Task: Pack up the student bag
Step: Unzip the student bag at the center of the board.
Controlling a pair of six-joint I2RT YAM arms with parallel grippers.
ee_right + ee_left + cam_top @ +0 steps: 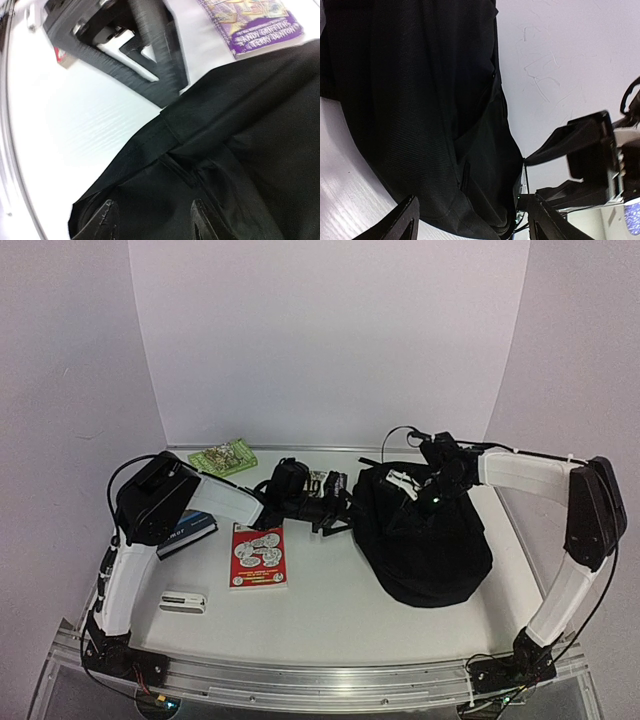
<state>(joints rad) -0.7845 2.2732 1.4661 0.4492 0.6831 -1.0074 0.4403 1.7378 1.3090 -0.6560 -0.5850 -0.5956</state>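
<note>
Table [330, 630]: white top, pale walls on 3 sides, both arm bases at near edge.

Student bag [430, 550]: black fabric backpack, biggest item by far. It sits on the table R of centre, slumped in a rounded heap w/ its top toward the back wall. Seams and a fold of fabric show in the R wrist view, a zip line in the L wrist view.

Right arm [520, 472]: rises from near-R corner, bends, reaches in over the top of the bag. Right gripper [152, 205]: fingers apart, pointing down at the bag, black fabric w/ a seam between them. Can't tell if the tips touch the fabric; no pinch visible.

Left arm [225, 500]: rises at near-L, elbow high, forearm runs R toward the bag. Left gripper [475, 200]: fingers spread wide, holding nothing, facing the bag's L side; gripper is just beside the bag, contact can't be told.

Red book [258, 555]: flat on table L of centre, red cover w/ white round drawings, well apart from bag.

Purple book [255, 20]: flat on table near the bag's edge, cover reads "ANDY GRIFFITHS / TERRY DENTON".

Dark blue book [188, 530]: flat, partly under the L arm's elbow.

Green packet [222, 458]: patterned, flat, near back wall, L side.

Small white oblong thing [183, 600]: near-L, beside the L arm's lower link; too small to ID.
</note>
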